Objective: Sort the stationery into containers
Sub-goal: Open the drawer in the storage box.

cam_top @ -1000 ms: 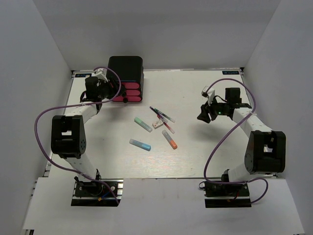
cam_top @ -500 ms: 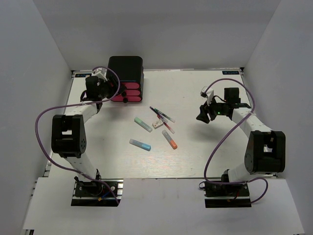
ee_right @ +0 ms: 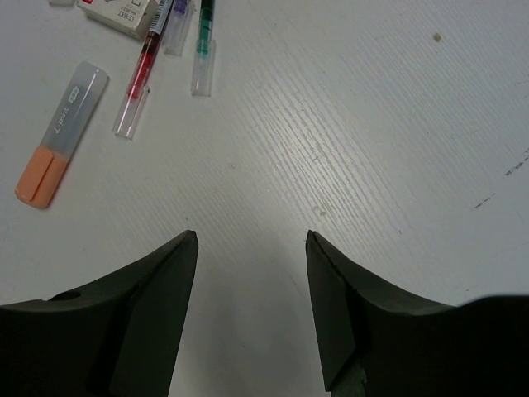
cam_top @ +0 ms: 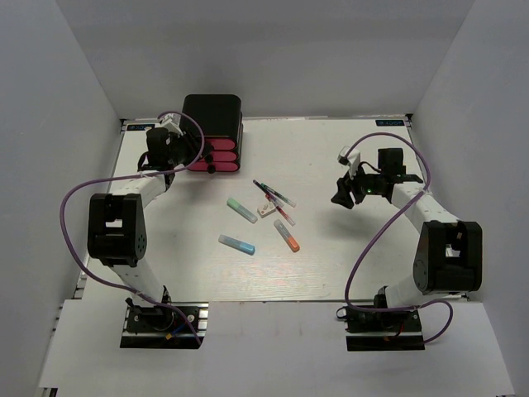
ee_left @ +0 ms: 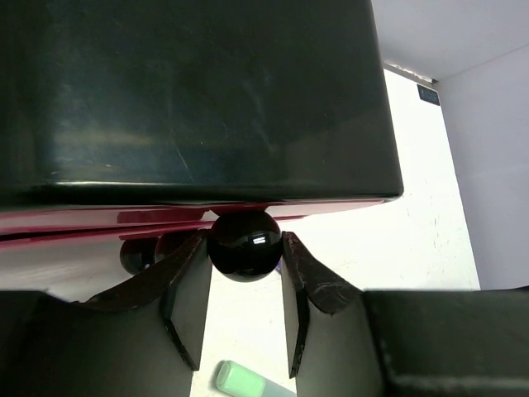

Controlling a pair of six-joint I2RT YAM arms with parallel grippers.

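the black cabinet [cam_top: 212, 112] with its pink drawers [cam_top: 223, 157] sits at 11 o'clock on the tabletop [cam_top: 355, 256]. the left gripper [ee_left: 244, 241] is pinched narrow on a round black knob [ee_left: 244, 248] just under the cabinet's black top. the loose items lie mid-tabletop: two teal tubes [cam_top: 242, 210] [cam_top: 237, 244], thin pens [cam_top: 275, 197], a white block [cam_top: 265, 210] and an orange-ended marker [cam_top: 288, 236]. the right gripper [ee_right: 250, 248] hangs at 3 o'clock of them, spread wide, holding nothing.
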